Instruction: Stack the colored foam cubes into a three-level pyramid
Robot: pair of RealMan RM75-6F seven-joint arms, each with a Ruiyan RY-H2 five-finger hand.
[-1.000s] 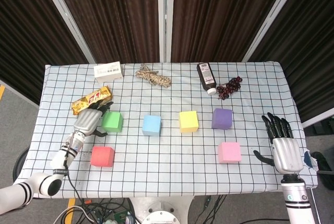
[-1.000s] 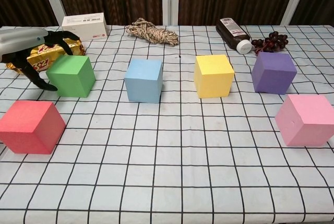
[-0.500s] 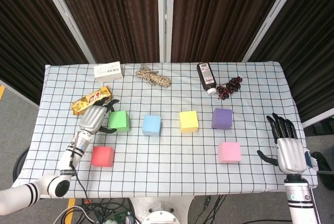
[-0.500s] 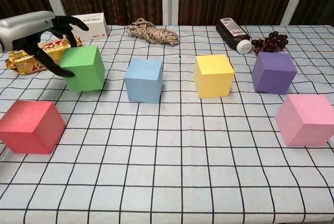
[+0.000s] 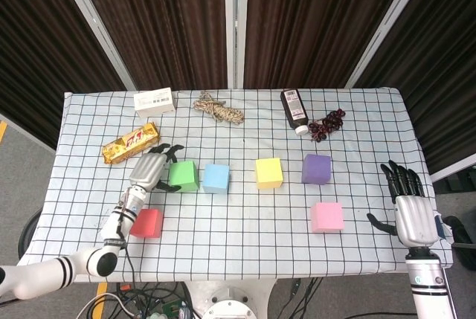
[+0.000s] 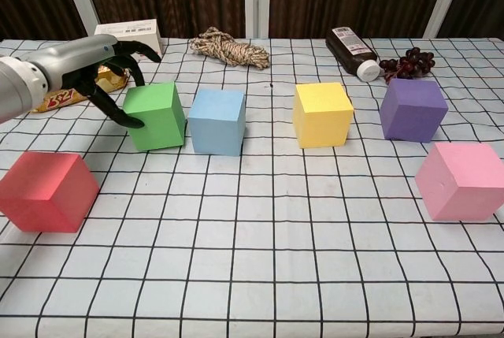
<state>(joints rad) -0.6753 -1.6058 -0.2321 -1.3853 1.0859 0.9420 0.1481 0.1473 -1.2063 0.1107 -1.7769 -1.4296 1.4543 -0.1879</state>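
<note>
Beside blue cube (image 6: 216, 120), green cube (image 6: 156, 115) pushed closer

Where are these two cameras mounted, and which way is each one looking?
Head view: high up, looking steeply down on the whole table; shows the left hand with its arm, and the right hand.
Chest view: low, near the table's front edge, looking across it toward the curtains; only the left hand shows.
Shared: the left hand against the green cube, plus the blue cube, yellow cube and bottle.
</note>
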